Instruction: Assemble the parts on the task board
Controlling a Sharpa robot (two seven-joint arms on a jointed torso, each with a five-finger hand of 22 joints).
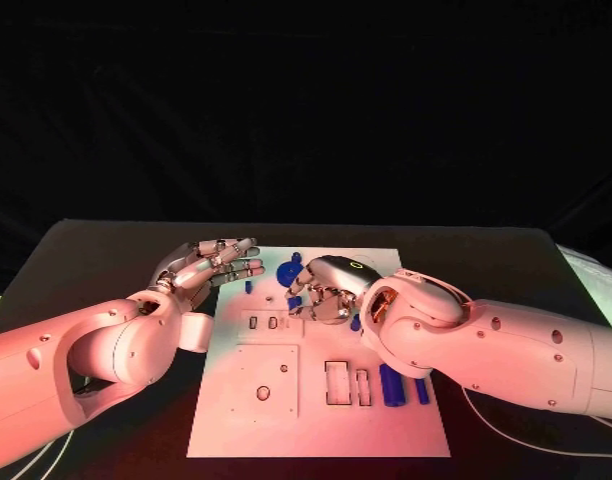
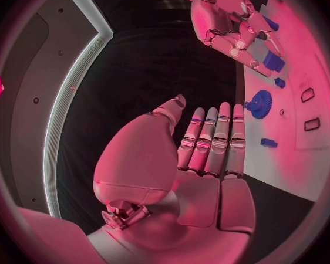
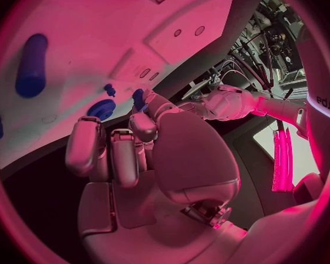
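**Right hand working a blue part at the far half of the board**

Black tabletop (image 1: 104,250) runs under a dark backdrop, with the white task board (image 1: 321,420) lying square in the middle between the two arms. Near the board's front edge, slim blue parts (image 1: 393,382) lie side by side just right of two rectangular slots, probably parked there until their turn comes.

At the board's far half, the right hand (image 1: 332,285) hovers palm-down, its fingers curled in around a small blue part (image 3: 138,98) at their tips; the right wrist view suggests thumb and finger are pinching it, though most of the piece is hidden. A blue gear (image 2: 261,104) sits on the board close by, so this hand seems to be bringing its piece to a seat near the gear. Another small blue piece (image 2: 268,142) lies loose on the white surface a little apart from the gear.

The left hand (image 1: 208,264) waits over the board's left edge, released, fingers straight and apart, grasping nothing. Its place just beside the work looks meant for steadying the board or taking the next piece.

One long blue peg (image 3: 30,64) lies on the board well apart from the gear.
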